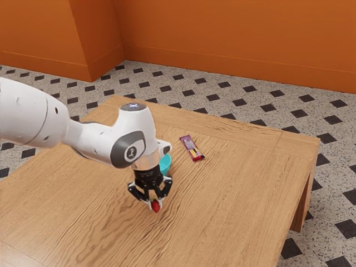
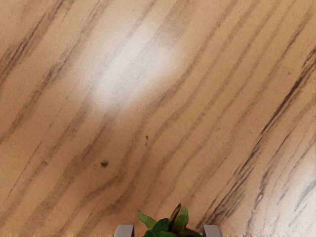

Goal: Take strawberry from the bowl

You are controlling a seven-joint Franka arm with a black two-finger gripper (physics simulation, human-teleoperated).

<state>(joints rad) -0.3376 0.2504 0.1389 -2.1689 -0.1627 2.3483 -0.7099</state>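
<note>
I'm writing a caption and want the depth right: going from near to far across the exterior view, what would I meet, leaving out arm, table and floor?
Red strawberry → turquoise bowl, partly hidden behind the gripper → purple wrapped bar, mostly farther back → orange wall.

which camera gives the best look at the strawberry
The exterior view: it shows the red body of the strawberry in the end effector, outside the turquoise bowl. The wrist view shows its green leaves at the lower edge.
</note>
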